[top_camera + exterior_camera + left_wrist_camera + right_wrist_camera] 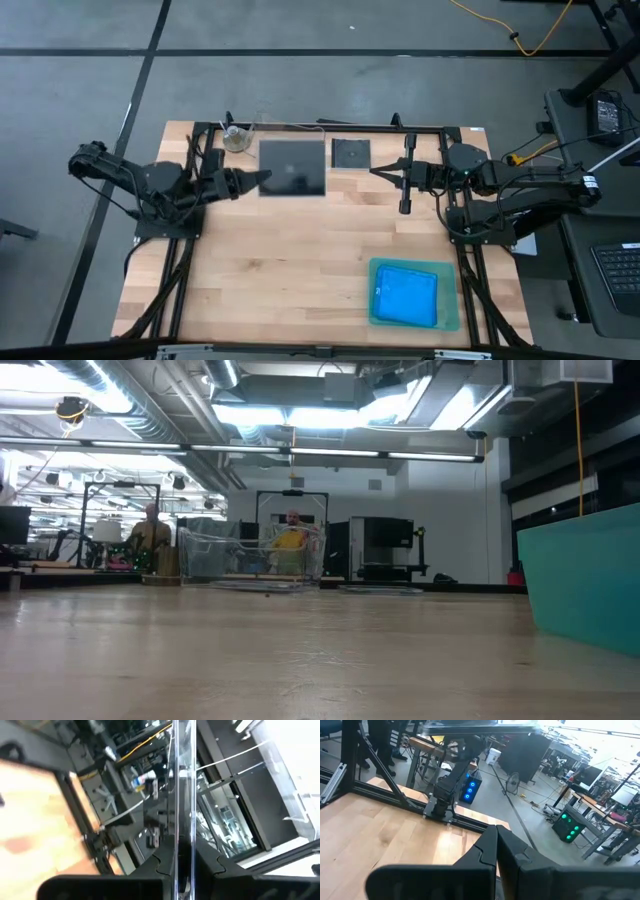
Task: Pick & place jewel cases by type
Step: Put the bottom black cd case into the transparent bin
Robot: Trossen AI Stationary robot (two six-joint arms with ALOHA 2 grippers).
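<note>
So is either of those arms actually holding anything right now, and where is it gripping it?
Yes. The left gripper pinches a dark jewel case by its edge; the right gripper is shut on nothing.

Blue cases (green tray)

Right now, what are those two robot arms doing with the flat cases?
The left claw is shut on the edge of a dark case, holding it near the far edge of the table. A smaller dark case is beside it. The right claw is shut and empty, waiting near that small case. A blue case already lies in the green tray at the near right.
</note>
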